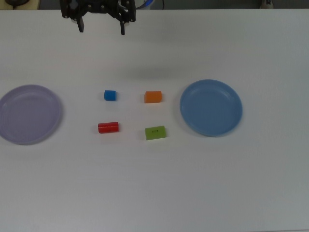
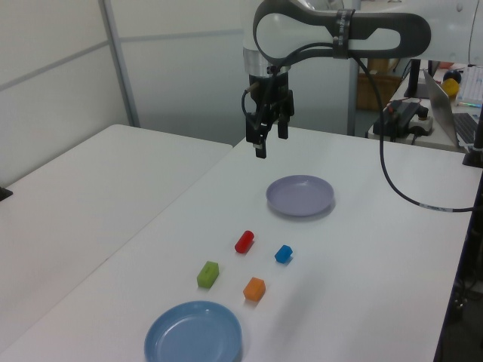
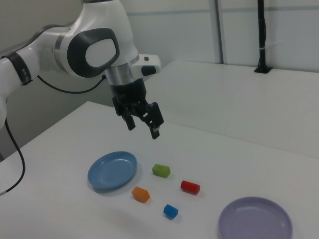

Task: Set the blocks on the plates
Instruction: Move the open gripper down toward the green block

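Note:
Four blocks lie on the white table between two plates. In the top view the blue cube (image 1: 110,95) and the red block (image 1: 108,127) sit nearer the lavender plate (image 1: 29,114), while the orange brick (image 1: 153,96) and the lime-green brick (image 1: 155,132) sit nearer the blue plate (image 1: 211,107). Both plates hold nothing. My gripper (image 1: 102,26) hangs high above the table, open, with nothing between its fingers; it is well clear of the blocks. The side views show the same: gripper (image 2: 271,139), gripper (image 3: 143,126), lavender plate (image 2: 299,194), blue plate (image 3: 112,170).
A second white table (image 2: 90,181) adjoins on the left view's left. A laptop and cables (image 2: 453,113) stand beyond the table on the left view's right. A black post (image 3: 261,35) rises at the back of the right view.

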{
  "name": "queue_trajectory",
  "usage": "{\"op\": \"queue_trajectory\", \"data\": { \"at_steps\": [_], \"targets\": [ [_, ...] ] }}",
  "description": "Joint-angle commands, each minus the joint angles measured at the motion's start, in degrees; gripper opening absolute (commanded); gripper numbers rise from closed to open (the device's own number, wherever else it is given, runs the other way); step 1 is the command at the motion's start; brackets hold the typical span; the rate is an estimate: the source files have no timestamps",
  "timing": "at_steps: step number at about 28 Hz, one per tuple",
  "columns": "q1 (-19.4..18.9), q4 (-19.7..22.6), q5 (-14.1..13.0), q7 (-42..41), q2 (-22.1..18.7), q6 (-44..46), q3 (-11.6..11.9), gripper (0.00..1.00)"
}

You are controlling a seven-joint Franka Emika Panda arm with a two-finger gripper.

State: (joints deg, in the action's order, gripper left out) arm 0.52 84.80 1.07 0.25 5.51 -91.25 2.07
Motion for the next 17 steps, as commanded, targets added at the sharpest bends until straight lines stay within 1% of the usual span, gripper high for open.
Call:
{"op": "queue_trajectory", "data": {
  "at_steps": [1,4,7,11,12,13,17],
  "targets": [
    [-2.3,0.2,-0.6,3.9,0.8,-0.6,-1.0,1.0],
    [-2.1,0.1,-1.8,3.8,1.1,-1.4,-0.9,1.0],
    [-2.1,0.2,-4.1,3.8,2.7,-5.5,-0.9,1.0],
    [-2.5,0.3,-4.1,4.2,5.5,-8.7,-1.4,1.0],
    [-2.5,0.3,-3.9,4.3,6.4,-9.6,-1.5,1.0],
    [-2.5,0.3,-3.4,4.3,8.1,-11.6,-2.0,1.0],
    [-2.5,0.3,-2.7,4.4,11.5,-15.1,-2.5,1.0]
  ]
}}
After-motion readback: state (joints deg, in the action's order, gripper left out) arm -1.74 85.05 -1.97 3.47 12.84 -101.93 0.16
